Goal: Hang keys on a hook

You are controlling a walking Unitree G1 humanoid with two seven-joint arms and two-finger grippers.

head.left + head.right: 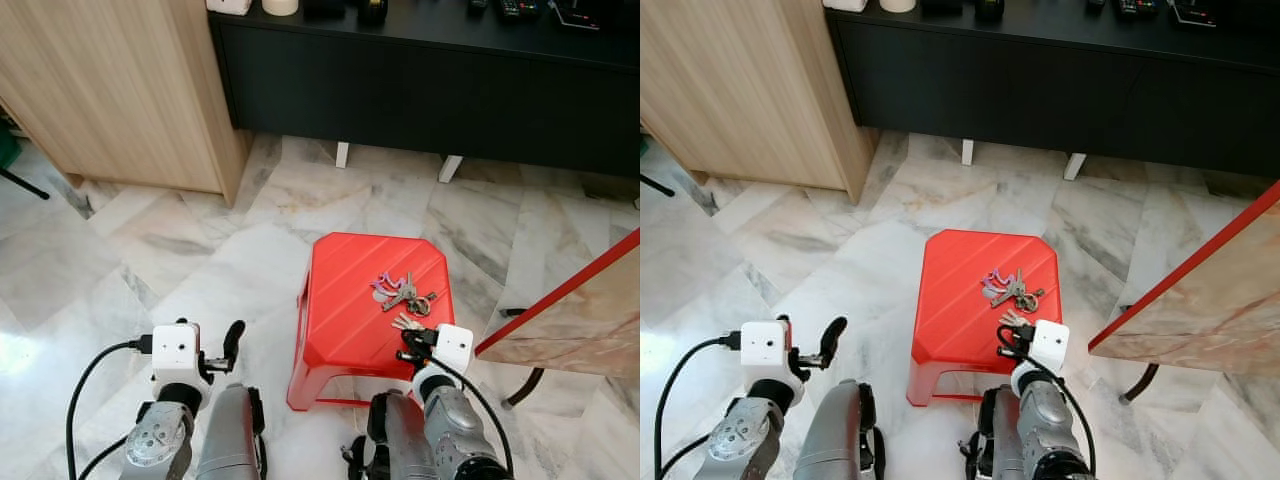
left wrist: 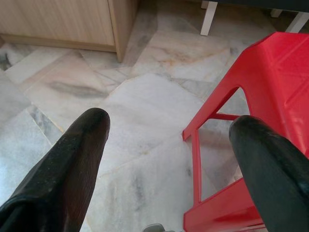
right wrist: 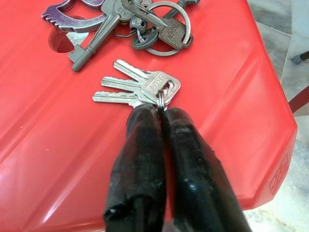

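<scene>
Since the right gripper (image 3: pixel 161 112) is only pinching the thin split ring of the small key set (image 3: pixel 137 87), with its two black fingers closed tight together right at the ring, the grab looks kinda sketchy: a ring that thin could slip out or twist once it's lifted, and the keys would drop back onto the red stool (image 1: pixel 340 300) or skid off onto the marble floor (image 1: pixel 150 250). Also worth noting, no hook can be seen anywhere, so the robot would probably have to walk with them, and swinging keys could work loose. The set itself is three silver flat keys fanned out on one ring, lying flat near the stool's front edge, just beside but apart from a bigger bunch (image 3: pixel 140 21) with an old-style long key and a purple tag. Left gripper (image 2: pixel 169 140) is wide open, holding nothing, hanging over the floor next to the stool's left side.
</scene>
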